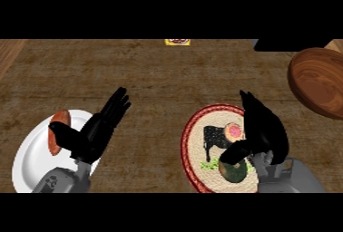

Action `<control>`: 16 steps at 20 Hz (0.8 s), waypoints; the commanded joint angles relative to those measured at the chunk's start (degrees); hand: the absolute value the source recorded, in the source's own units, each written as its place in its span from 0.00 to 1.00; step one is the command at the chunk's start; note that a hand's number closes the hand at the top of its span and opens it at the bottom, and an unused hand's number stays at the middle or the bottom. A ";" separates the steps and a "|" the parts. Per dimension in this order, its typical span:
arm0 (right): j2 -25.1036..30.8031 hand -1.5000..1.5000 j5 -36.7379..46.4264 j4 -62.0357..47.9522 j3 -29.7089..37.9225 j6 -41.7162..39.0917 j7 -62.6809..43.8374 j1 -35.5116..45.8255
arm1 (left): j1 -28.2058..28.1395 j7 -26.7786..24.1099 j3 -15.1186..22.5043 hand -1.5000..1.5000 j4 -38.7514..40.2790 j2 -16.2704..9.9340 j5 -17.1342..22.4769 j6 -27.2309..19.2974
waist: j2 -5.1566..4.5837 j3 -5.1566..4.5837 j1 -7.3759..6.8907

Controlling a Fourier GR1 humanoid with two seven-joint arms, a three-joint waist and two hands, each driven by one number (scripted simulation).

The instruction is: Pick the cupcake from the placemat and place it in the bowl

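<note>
A cupcake (pixel 234 131) with a pink top sits on a round woven placemat (pixel 194 136) with a red rim and a black cow picture. My right hand (pixel 262 129) hovers over the placemat's right side, open, fingers straight and pointing away from me. The cupcake lies just left of those fingers, above the outstretched thumb (pixel 234 153). Whether the hand touches the cupcake is unclear. A brown wooden bowl (pixel 320 81) stands at the far right, beyond the hand. My left hand (pixel 94 131) rests open over a white plate at the left.
The white plate (pixel 33 158) at the lower left holds a reddish-brown item (pixel 59 131). A dark green rounded item (pixel 234 172) lies on the placemat's near part, under my right thumb. A small yellow item (pixel 178 41) and a black object (pixel 288 44) sit at the far edge.
</note>
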State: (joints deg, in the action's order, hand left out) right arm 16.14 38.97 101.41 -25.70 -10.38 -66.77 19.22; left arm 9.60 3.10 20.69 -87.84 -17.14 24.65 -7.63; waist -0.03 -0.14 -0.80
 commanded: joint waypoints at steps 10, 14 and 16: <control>-7.18 0.00 0.16 -7.42 1.57 -9.87 -11.96 3.98 | 1.62 2.36 -2.69 0.50 0.32 1.07 0.05 0.58 | 0.07 0.09 0.64; -8.00 0.00 3.71 -9.65 1.14 -9.09 -9.10 3.54 | -0.41 1.03 -2.16 0.50 0.30 1.99 -1.60 0.81 | 0.08 0.10 0.66; -8.55 0.00 4.72 -10.87 1.43 -8.05 -7.66 1.57 | 1.79 0.99 -4.39 0.50 2.76 0.79 -0.18 3.71 | 0.03 0.10 0.92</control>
State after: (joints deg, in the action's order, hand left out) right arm 9.75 41.74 91.77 -23.75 -15.19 -65.25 20.34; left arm 9.88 3.89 17.91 -86.93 -16.21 24.08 -5.66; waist 0.02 -0.05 -0.10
